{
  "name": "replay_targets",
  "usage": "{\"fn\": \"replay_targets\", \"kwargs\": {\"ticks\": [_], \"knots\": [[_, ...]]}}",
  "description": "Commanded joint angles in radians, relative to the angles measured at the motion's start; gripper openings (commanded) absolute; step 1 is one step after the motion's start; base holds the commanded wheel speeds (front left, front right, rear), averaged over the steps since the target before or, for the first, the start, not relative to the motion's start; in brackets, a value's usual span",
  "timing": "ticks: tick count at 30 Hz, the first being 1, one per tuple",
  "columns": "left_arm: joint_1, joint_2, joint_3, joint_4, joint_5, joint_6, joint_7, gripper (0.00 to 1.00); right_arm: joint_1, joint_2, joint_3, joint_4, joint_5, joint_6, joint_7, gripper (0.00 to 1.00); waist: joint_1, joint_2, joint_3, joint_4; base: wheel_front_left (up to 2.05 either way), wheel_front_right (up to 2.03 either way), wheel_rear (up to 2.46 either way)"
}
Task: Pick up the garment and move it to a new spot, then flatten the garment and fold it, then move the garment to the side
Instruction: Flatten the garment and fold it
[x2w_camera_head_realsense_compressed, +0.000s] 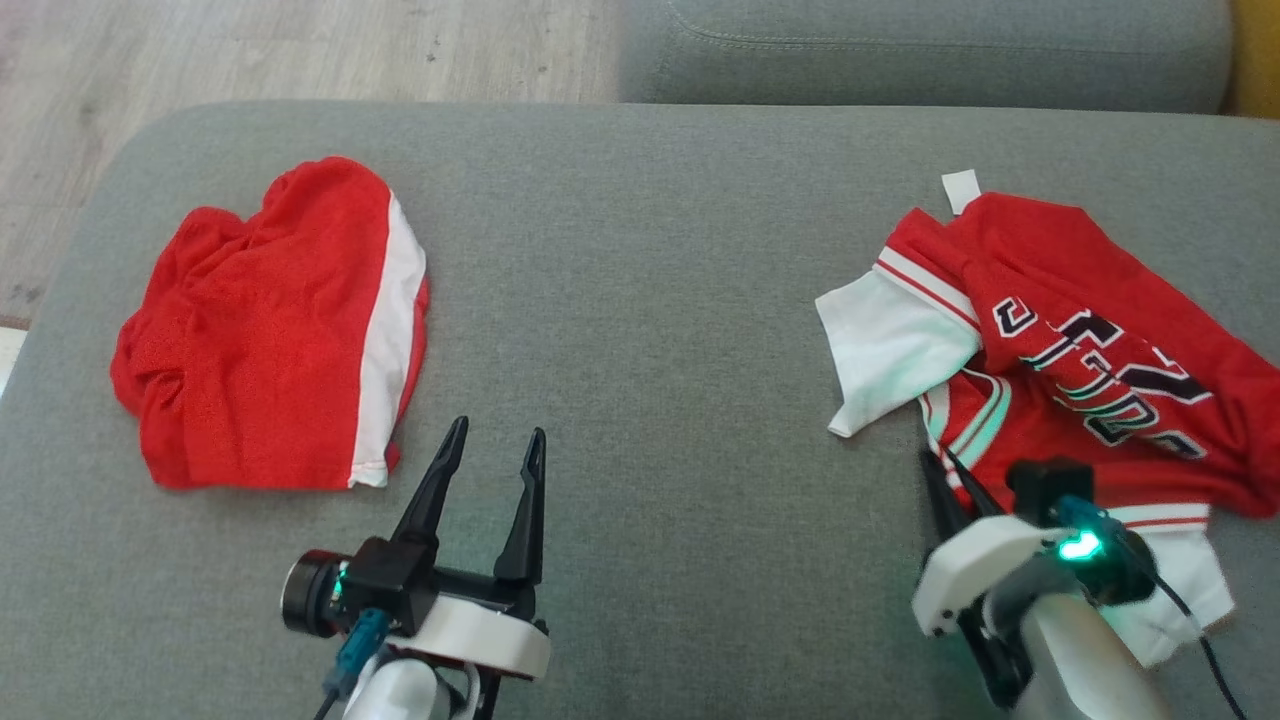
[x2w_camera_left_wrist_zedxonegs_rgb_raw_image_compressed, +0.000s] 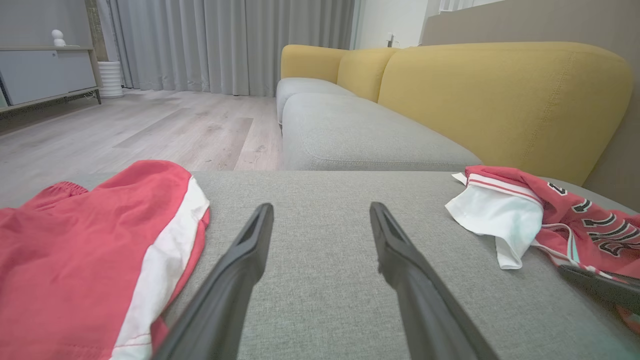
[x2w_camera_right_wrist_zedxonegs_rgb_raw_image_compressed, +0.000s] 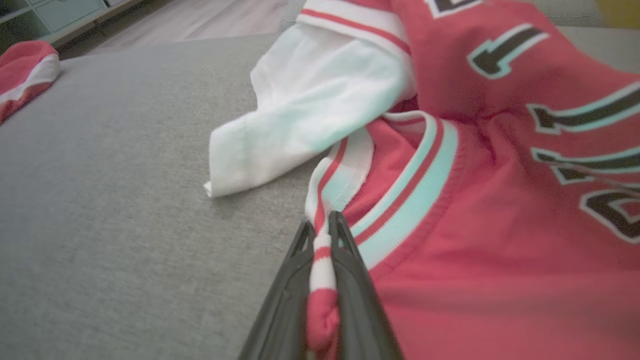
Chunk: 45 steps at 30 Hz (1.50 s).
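The garment, a crumpled red jersey (x2w_camera_head_realsense_compressed: 1100, 330) with white sleeves and black lettering, lies at the right of the grey cushion (x2w_camera_head_realsense_compressed: 650, 300). My right gripper (x2w_camera_head_realsense_compressed: 938, 462) stands at the jersey's near left edge. In the right wrist view that gripper (x2w_camera_right_wrist_zedxonegs_rgb_raw_image_compressed: 321, 222) is shut on a red-and-white striped strip of the jersey's trim (x2w_camera_right_wrist_zedxonegs_rgb_raw_image_compressed: 325, 200), beside the collar band of the jersey (x2w_camera_right_wrist_zedxonegs_rgb_raw_image_compressed: 475, 225). My left gripper (x2w_camera_head_realsense_compressed: 498, 432) rests open over bare cushion near the front, with nothing between its fingers (x2w_camera_left_wrist_zedxonegs_rgb_raw_image_compressed: 321, 207). The jersey (x2w_camera_left_wrist_zedxonegs_rgb_raw_image_compressed: 575, 220) lies off to its right.
Red shorts (x2w_camera_head_realsense_compressed: 270, 330) with a white side stripe lie at the cushion's left, close to my left gripper, and also show as shorts (x2w_camera_left_wrist_zedxonegs_rgb_raw_image_compressed: 75, 240) in the left wrist view. A second grey seat (x2w_camera_head_realsense_compressed: 900, 50) sits behind. A yellow backrest (x2w_camera_left_wrist_zedxonegs_rgb_raw_image_compressed: 500, 100) and wooden floor (x2w_camera_head_realsense_compressed: 300, 50) border the cushion.
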Motion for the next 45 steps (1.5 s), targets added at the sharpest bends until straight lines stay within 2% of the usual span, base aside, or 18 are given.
{"fn": "replay_targets", "kwargs": {"ticks": [1,24,25,26,27,31,36,40,45], "knots": [[-0.042,0.0,0.024,-0.025,-0.004,0.0,-0.01,1.0,-0.055,-0.002,0.049,-0.021,0.022,-0.001,-0.025,0.0,-0.0001,0.0,0.0,0.004,0.0,0.0,0.0],[-0.062,0.0,-0.013,-0.021,-0.02,0.006,-0.01,1.0,-0.383,-0.002,0.459,0.065,0.267,-0.001,-0.111,0.0,-0.0001,0.0,0.031,0.082,0.0,0.0,0.0],[-0.063,0.0,-0.013,-0.021,-0.02,0.007,-0.01,1.0,-0.388,-0.002,0.487,0.069,0.28,-0.001,-0.111,0.08,-0.0001,0.0,0.032,0.083,0.0,0.0,0.0],[-0.063,0.0,-0.012,-0.021,-0.02,0.007,-0.01,1.0,-0.393,-0.002,0.511,0.072,0.295,-0.001,-0.112,0.7,-0.0001,0.0,0.033,0.083,0.0,0.0,0.0],[-0.062,0.0,-0.01,-0.02,-0.019,0.008,-0.01,1.0,-0.395,-0.002,0.538,0.069,0.314,-0.001,-0.113,1.0,-0.0001,0.0,0.033,0.082,0.0,0.0,0.0],[-0.059,0.0,-0.002,-0.016,-0.016,0.011,-0.01,1.0,-0.397,-0.002,0.629,0.078,0.378,-0.001,-0.118,1.0,-0.0001,0.0,0.022,0.055,0.0,0.0,0.0],[-0.054,0.0,0.011,-0.021,-0.014,0.013,-0.01,1.0,-0.385,-0.002,0.601,0.093,0.378,-0.001,-0.136,1.0,-0.0001,0.0,0.002,0.002,0.0,0.0,0.0],[-0.044,0.0,0.02,-0.029,-0.014,0.015,-0.01,1.0,-0.351,-0.007,0.496,0.067,0.324,-0.001,-0.142,1.0,-0.0001,0.0,-0.015,-0.044,0.0,0.0,0.0],[-0.032,0.0,0.036,-0.038,-0.011,0.016,-0.01,1.0,-0.22,-0.07,0.301,-0.087,0.219,-0.001,-0.142,1.0,-0.0001,0.0,-0.03,-0.095,0.0,0.0,0.0]]}}
